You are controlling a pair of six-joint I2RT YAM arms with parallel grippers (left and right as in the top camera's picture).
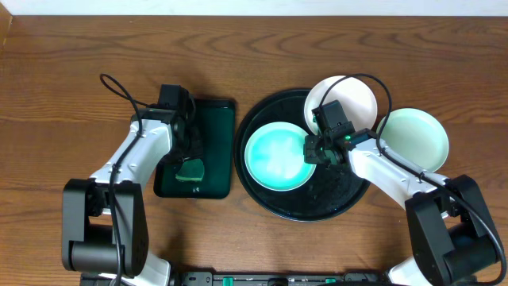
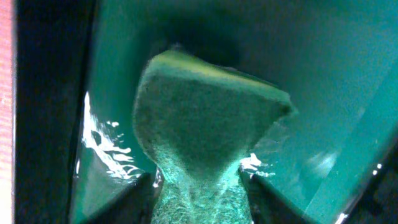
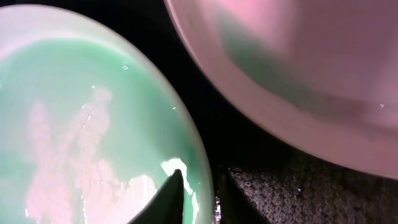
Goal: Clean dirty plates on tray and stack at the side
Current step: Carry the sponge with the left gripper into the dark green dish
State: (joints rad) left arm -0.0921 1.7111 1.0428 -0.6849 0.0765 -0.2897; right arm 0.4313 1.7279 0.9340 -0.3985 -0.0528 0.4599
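At the opening left end effector [image 2: 196, 202], sponge [image 2: 205, 118] in green tray [image 2: 348, 74]; right end effector [image 3: 198, 199] unclear.

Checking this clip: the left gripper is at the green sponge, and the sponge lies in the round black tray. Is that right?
Not quite. The left gripper is at the green sponge, but the sponge lies in the rectangular dark green tray, not in the round black tray to its right. The overhead view shows this.
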